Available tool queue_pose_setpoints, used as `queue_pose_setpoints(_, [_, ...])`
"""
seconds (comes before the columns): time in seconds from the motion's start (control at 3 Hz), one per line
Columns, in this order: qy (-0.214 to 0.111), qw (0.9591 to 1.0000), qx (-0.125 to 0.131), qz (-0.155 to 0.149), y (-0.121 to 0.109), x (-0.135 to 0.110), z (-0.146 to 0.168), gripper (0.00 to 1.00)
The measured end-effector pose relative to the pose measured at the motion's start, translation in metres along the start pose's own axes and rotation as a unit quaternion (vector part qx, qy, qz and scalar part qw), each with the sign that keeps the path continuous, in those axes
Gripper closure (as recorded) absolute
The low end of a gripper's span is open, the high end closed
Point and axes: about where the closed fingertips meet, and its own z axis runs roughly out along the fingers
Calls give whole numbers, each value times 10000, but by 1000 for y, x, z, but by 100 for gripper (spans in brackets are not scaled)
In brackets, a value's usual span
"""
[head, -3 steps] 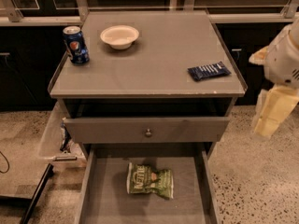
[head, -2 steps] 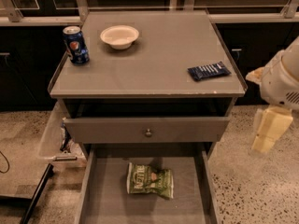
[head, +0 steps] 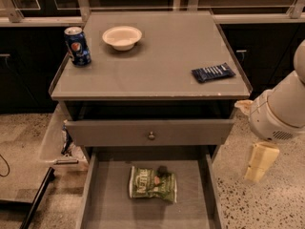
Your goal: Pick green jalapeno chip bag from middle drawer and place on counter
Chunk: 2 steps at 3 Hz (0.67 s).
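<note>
The green jalapeno chip bag (head: 152, 184) lies flat on the grey bottom of the open middle drawer (head: 107, 202), near its centre. The counter (head: 162, 63) is the flat grey top of the cabinet above it. My gripper (head: 259, 162) hangs off the white arm at the right, outside the cabinet and beyond the drawer's right wall. It is about level with the counter top, apart from the bag, and holds nothing that I can see.
On the counter stand a blue soda can (head: 77, 46) at back left, a white bowl (head: 122, 36) beside it, and a dark-blue wrapped bar (head: 213, 72) at the right edge. The upper drawer front with a knob (head: 151, 135) sits slightly pulled out above the open drawer.
My gripper has moved down and a little left along the cabinet's right side, from well above the counter to about counter height. The bag and the counter items have not moved.
</note>
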Motion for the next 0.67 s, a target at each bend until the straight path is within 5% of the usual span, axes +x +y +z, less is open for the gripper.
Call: queue_pose_setpoints(0.67, [-160, 9996, -241, 69, 8, -5, 31, 0])
